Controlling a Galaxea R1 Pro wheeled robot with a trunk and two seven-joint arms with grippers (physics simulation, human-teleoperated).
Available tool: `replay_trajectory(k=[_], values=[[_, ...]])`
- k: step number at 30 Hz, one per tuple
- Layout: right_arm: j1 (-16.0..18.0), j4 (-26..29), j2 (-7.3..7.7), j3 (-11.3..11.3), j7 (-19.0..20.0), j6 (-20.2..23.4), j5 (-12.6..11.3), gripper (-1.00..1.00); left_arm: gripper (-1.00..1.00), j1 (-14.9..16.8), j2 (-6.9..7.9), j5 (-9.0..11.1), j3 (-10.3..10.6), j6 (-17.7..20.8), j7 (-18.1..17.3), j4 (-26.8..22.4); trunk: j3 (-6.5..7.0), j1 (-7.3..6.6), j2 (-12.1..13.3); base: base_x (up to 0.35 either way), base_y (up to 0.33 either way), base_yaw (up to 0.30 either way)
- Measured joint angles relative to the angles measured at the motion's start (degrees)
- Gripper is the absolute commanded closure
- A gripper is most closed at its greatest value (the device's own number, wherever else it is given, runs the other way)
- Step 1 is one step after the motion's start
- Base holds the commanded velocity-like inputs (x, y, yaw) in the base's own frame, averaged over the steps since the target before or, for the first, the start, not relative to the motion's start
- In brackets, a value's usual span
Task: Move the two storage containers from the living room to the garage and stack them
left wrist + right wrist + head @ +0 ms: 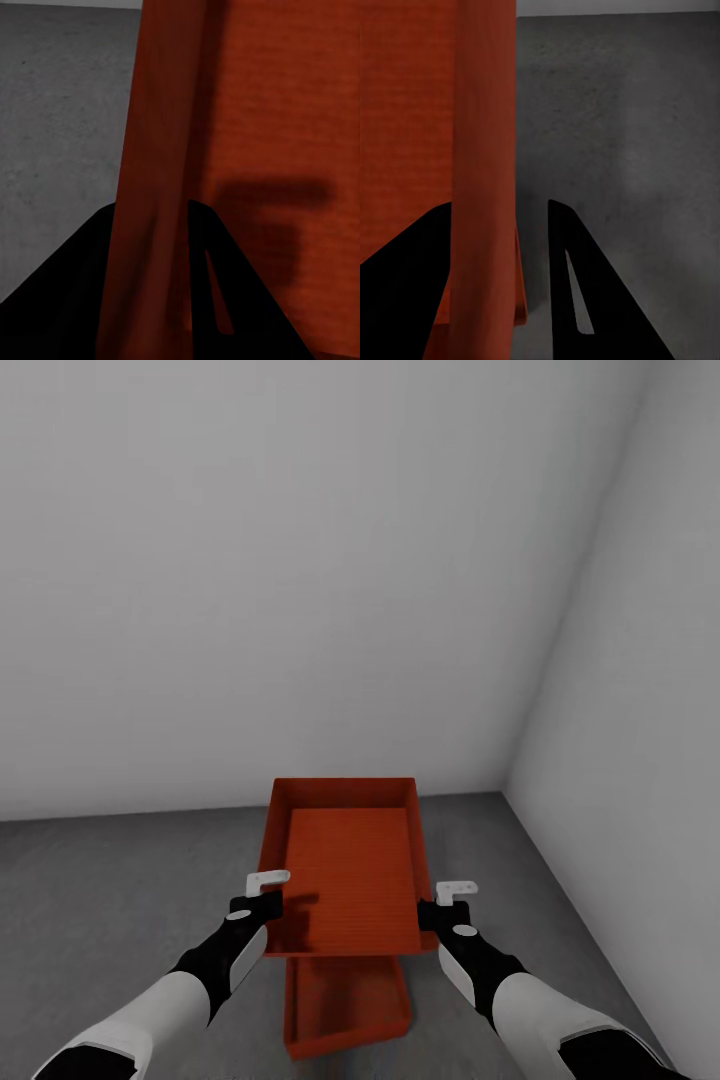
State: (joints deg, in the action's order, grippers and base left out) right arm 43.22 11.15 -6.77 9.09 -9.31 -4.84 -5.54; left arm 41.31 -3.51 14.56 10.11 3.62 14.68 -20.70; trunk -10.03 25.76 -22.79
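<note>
I hold one orange-red storage container [345, 855] level above the floor [120, 880], one gripper on each long side. My left gripper [262, 905] is shut on its left wall [154, 150], which runs between the black fingers [225, 300]. On the opposite side, my right gripper [441, 912] is shut on the right wall [484, 150]. The other storage container [345, 1005] rests on the dark grey concrete directly beneath, with its near end sticking out from under the held one. This is the garage.
A plain white wall [300, 560] stands just beyond the containers. Another white wall [650, 710] closes the right side, and the two meet in a corner. Open concrete spreads to the left.
</note>
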Motion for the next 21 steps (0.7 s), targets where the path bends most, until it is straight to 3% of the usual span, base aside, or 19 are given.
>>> replay_trajectory(k=[21], values=[[0.0, 0.1, 0.02, 0.1, 0.0, 0.0, 0.0, 1.00, 1.00, 0.0, -0.01, 0.0, 0.0, -0.1, 0.0, 0.0, -1.91, 0.00, 0.0, 0.000, 0.000, 0.000]])
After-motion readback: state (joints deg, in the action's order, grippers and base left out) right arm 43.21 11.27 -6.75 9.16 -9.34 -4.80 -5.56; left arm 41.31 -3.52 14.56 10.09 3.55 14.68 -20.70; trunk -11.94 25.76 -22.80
